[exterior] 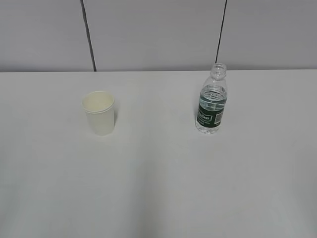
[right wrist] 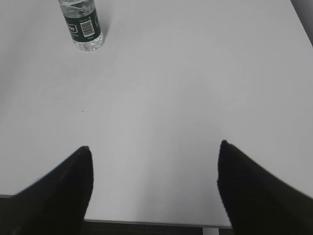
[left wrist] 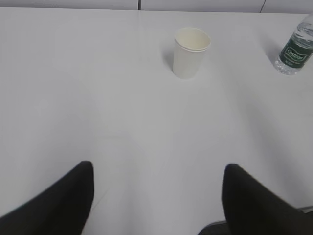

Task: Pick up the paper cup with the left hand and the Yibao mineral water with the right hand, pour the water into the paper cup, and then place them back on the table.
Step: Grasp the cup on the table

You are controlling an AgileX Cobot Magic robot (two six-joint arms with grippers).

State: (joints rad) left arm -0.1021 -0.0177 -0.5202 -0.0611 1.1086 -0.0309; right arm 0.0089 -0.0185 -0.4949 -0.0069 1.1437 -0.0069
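The cream-white paper cup point(exterior: 100, 113) stands upright on the left half of the white table point(exterior: 158, 183). To its right stands the Yibao mineral water point(exterior: 212, 99), uncapped, with a dark green label. Neither arm shows in the exterior view. From the left wrist, the cup point(left wrist: 190, 52) sits far ahead and slightly right of my left gripper point(left wrist: 159, 167), which is open and empty; the bottle point(left wrist: 295, 50) is at the top right edge. My right gripper point(right wrist: 154, 146) is open and empty near the table's front edge, with the bottle point(right wrist: 83, 27) far ahead to its left.
Grey wall panels with dark seams point(exterior: 89, 34) rise behind the table. The table's near edge point(right wrist: 156, 224) shows under the right gripper and its right edge point(right wrist: 302, 19) at the top right. Bare tabletop lies between the cup and the bottle.
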